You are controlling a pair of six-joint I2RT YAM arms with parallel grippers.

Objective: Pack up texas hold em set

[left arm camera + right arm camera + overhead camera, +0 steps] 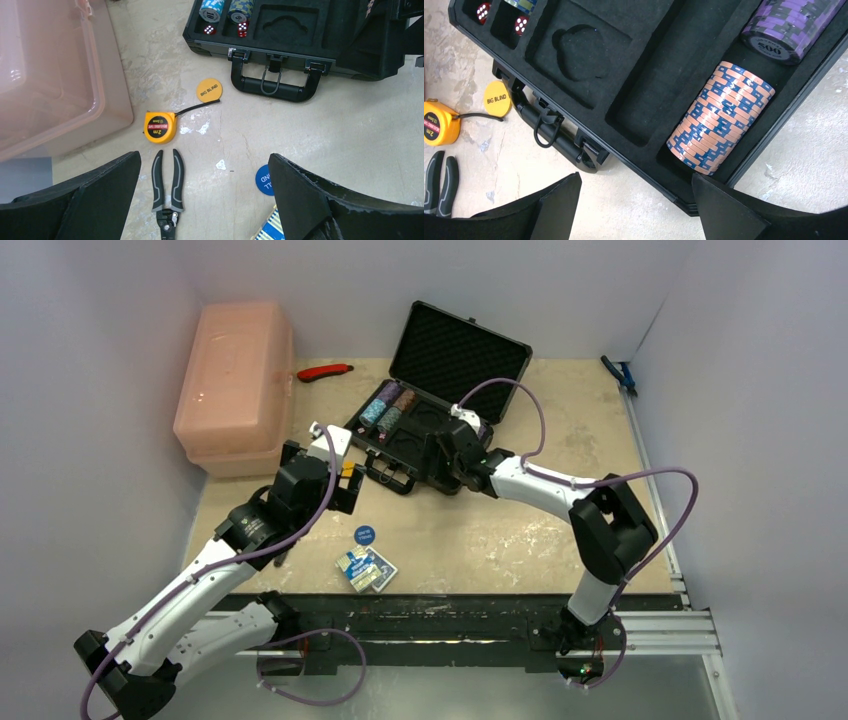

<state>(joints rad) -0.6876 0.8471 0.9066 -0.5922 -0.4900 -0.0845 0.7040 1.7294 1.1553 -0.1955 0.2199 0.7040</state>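
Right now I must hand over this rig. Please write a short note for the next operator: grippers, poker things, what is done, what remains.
Left gripper: open, empty, above the table near the case handle.
Right gripper: open, empty, over the case's handle-side edge.
Done: chip stacks and dice sit in the case.
Left to do: blue disc, card deck and yellow BIG BLIND disc lie on the table; lid is open.

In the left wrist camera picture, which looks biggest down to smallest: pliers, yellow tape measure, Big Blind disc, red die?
1. pliers, though cut off at the edge
2. yellow tape measure
3. Big Blind disc, only slightly smaller
4. red die
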